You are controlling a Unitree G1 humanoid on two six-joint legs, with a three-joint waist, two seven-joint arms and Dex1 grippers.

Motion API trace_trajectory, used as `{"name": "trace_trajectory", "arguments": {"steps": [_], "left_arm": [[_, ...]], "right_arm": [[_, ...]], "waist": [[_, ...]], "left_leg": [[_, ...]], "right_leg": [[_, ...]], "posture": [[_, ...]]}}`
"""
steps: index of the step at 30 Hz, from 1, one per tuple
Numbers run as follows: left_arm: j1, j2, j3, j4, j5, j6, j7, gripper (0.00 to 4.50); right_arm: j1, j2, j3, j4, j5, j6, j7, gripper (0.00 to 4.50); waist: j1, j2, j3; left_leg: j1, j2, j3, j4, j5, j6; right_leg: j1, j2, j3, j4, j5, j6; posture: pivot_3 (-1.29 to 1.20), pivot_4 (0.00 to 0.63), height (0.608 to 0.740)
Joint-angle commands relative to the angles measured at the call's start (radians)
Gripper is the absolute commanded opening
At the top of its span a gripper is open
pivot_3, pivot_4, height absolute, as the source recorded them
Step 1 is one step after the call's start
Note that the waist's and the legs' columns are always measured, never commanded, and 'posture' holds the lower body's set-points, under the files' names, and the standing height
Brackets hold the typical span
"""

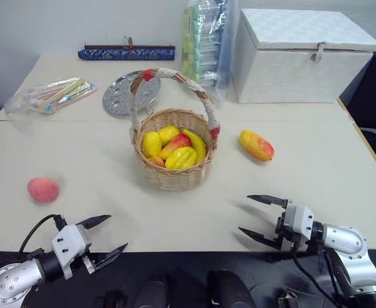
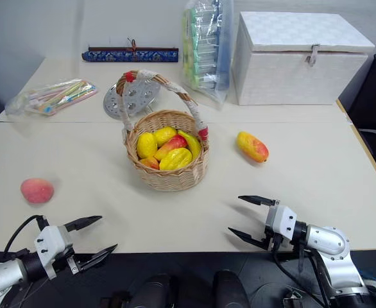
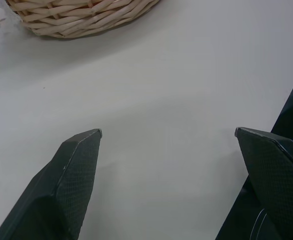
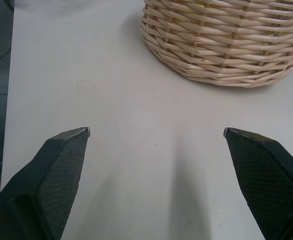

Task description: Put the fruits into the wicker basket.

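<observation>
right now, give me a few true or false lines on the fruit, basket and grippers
1. The peach lies on the table, outside the basket. True.
2. The mango is in the right gripper. False: it lies on the table, on the basket's right.
3. Both grippers are open and empty. True; the left gripper holds nothing either.
4. The basket is empty. False: several yellow and red fruits are in it.
5. The white box has its lid off. False: it is closed.

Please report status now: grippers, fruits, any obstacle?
Left gripper and right gripper open, empty. Peach and mango on table, outside wicker basket. Nothing in the way.
</observation>
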Motion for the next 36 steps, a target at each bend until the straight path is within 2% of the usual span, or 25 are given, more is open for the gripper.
{"name": "trace_trajectory", "arguments": {"steps": [1, 7, 12, 16, 20, 23, 28, 30, 34, 36], "left_arm": [[0.007, 0.018, 0.016, 0.008, -0.021, 0.02, -0.017, 4.5], [-0.006, 0.025, 0.016, 0.017, -0.041, 0.046, -0.033, 4.5], [-0.012, 0.0, 0.041, -0.011, -0.14, 0.076, -0.051, 4.5], [0.017, -0.017, 0.082, -0.021, -0.194, 0.111, -0.037, 4.5], [0.065, -0.08, 0.177, -0.015, -0.246, 0.131, 0.026, 4.5], [0.106, -0.161, 0.289, 0.022, -0.297, 0.127, 0.096, 4.5], [0.106, -0.3, 0.517, 0.184, -0.444, 0.138, 0.254, 4.5], [0.127, -0.338, 0.565, 0.211, -0.505, 0.167, 0.277, 4.5], [0.14, -0.355, 0.619, 0.221, -0.612, 0.232, 0.291, 4.5], [0.138, -0.34, 0.621, 0.184, -0.718, 0.324, 0.294, 4.5]], "right_arm": [[0.011, -0.006, -0.003, -0.003, -0.001, -0.011, 0.004, 4.46], [0.008, 0.015, 0.009, 0.009, -0.019, -0.037, -0.011, 4.46], [-0.013, 0.046, 0.021, 0.005, -0.001, -0.041, -0.009, 4.46], [-0.047, 0.074, 0.042, -0.052, 0.103, 0.037, 0.029, 4.46], [-0.098, 0.11, 0.06, -0.151, 0.201, 0.159, 0.01, 4.46], [-0.14, 0.161, 0.078, -0.212, 0.213, 0.165, -0.018, 4.46], [-0.205, 0.25, 0.112, -0.293, 0.211, 0.177, -0.082, 4.46], [-0.218, 0.262, 0.121, -0.308, 0.21, 0.184, -0.087, 4.46], [-0.24, 0.257, 0.129, -0.326, 0.212, 0.189, -0.073, 4.46], [-0.253, 0.242, 0.135, -0.346, 0.239, 0.225, -0.061, 4.46]], "waist": [[0.0, 0.0, 0.0], [0.0, 0.0, 0.0], [-0.002, 0.0, 0.0], [-0.003, 0.0, 0.0], [-0.005, 0.0, 0.0], [-0.004, 0.0, 0.0], [-0.002, 0.0, 0.0], [-0.002, -0.001, 0.0], [0.006, -0.004, -0.002], [0.01, -0.004, -0.002]], "left_leg": [[0.0, 0.0, 0.0, 0.0, 0.0, 0.0], [0.0, 0.0, 0.0, 0.0, 0.0, 0.0], [0.0, 0.0, 0.0, 0.0, 0.0, 0.0], [0.0, 0.0, 0.0, 0.0, 0.0, -0.001], [0.0, 0.001, 0.0, 0.0, 0.0, -0.001], [0.0, 0.001, -0.001, 0.0, 0.0, -0.001], [0.0, 0.001, -0.001, 0.0, -0.001, 0.0], [-0.001, 0.001, -0.001, 0.001, -0.002, 0.0], [-0.001, 0.001, -0.001, 0.002, -0.003, 0.002], [-0.001, 0.001, -0.001, 0.002, -0.003, 0.002]], "right_leg": [[0.0, 0.0, 0.0, 0.0, 0.0, 0.0], [0.0, 0.0, 0.0, 0.0, 0.0, 0.0], [0.0, 0.0, 0.0, 0.0, 0.0, 0.0], [0.0, 0.0, 0.0, 0.0, 0.0, 0.0], [0.0, 0.001, 0.0, 0.001, 0.0, 0.0], [0.0, 0.001, 0.0, 0.0, 0.0, 0.0], [-0.001, 0.001, -0.001, 0.0, 0.0, 0.0], [-0.001, 0.001, 0.0, 0.0, 0.0, 0.0], [0.0, 0.001, 0.0, -0.001, 0.0, 0.0], [0.0, 0.001, 0.0, -0.001, 0.0, -0.001]], "posture": [[0.0, 0.15, 0.74], [0.0, 0.15, 0.74], [0.0, 0.15, 0.74], [0.0, 0.15, 0.74], [0.0, 0.15, 0.74], [0.0, 0.15, 0.74], [0.0, 0.15, 0.74], [0.0, 0.15, 0.74], [0.0, 0.15, 0.74], [0.0, 0.15, 0.74]]}}
